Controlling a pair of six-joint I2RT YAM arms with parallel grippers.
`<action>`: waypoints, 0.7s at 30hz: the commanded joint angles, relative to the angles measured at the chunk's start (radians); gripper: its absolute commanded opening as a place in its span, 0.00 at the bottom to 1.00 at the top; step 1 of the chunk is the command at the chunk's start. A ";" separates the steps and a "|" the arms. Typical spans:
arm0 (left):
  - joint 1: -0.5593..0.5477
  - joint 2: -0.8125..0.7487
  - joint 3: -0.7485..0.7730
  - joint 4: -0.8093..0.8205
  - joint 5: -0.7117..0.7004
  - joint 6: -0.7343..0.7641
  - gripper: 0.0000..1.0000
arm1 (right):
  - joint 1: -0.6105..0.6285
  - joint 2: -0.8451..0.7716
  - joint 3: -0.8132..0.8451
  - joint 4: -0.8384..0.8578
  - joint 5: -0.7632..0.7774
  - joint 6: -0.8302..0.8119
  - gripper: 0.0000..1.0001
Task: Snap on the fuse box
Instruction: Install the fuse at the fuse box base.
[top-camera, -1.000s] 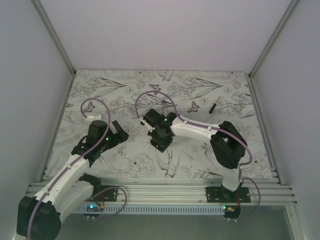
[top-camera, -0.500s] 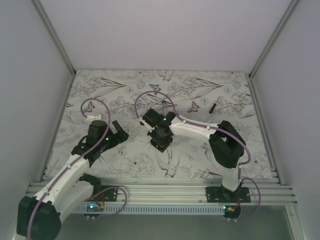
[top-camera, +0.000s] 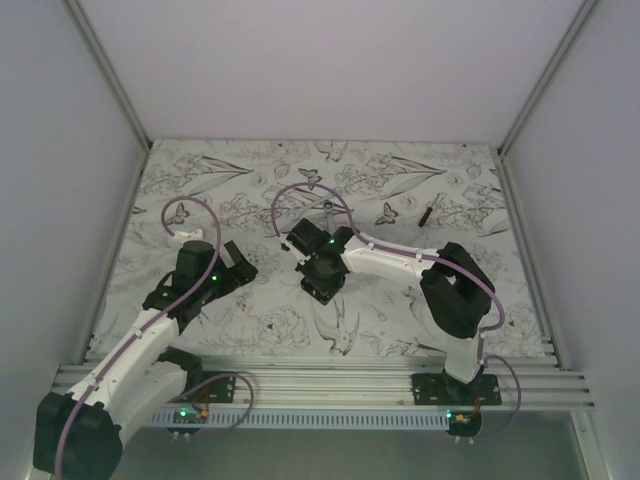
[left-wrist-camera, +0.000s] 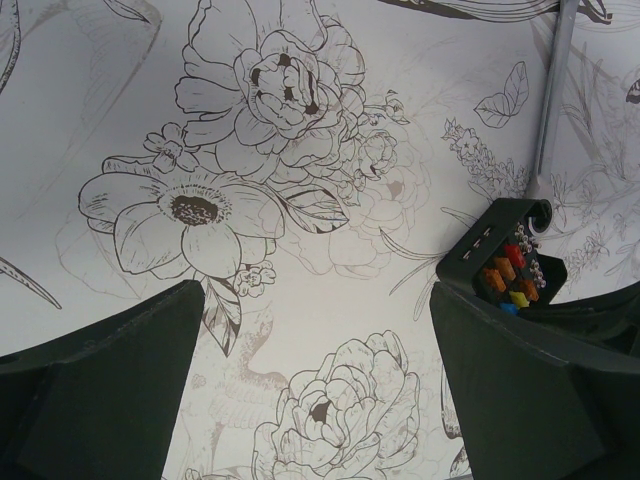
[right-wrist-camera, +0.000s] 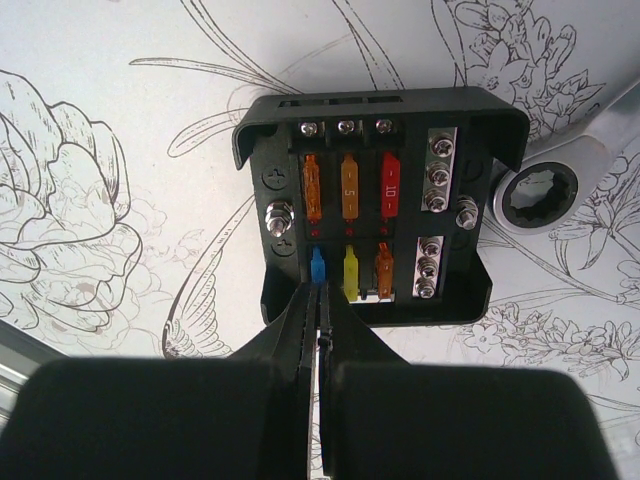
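Floral line-drawings covered the white tabletop (top-camera: 200, 180), which was enclosed by plain pale walls on three sides. Near the middle of it lay the fuse box (top-camera: 322, 287), a small black housing with no cover on it, its rows of fuses facing up. In the right wrist view, the fuse box (right-wrist-camera: 470, 270) showed two orange fuses and a red one in the far row, and a blue, a yellow and an orange one in the near row, with silver screw terminals on its right side. The right gripper (right-wrist-camera: 320, 305) was clenched, its two fingers pressed together into a narrow point at the near end of the blue fuse (right-wrist-camera: 317, 265); whether it pinched the fuse could not be told. The ring end of a silver wrench (right-wrist-camera: 540, 195) lay just beside the box's far right corner. To the left, the left gripper (left-wrist-camera: 310, 400) hung above bare tabletop with its fingers (left-wrist-camera: 100, 380) spread wide, grasping nothing, the box off to its right. A thin black stick (top-camera: 427, 213) lay well apart, toward the far right.
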 joint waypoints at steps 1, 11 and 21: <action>0.008 0.004 -0.010 -0.023 -0.009 0.001 1.00 | -0.008 0.184 -0.163 -0.079 0.044 0.015 0.00; 0.008 -0.010 -0.012 -0.024 -0.001 -0.001 1.00 | -0.007 -0.004 0.049 -0.035 -0.014 0.028 0.29; 0.008 -0.003 -0.008 -0.024 0.000 0.000 1.00 | -0.005 -0.108 0.090 0.010 -0.017 0.043 0.40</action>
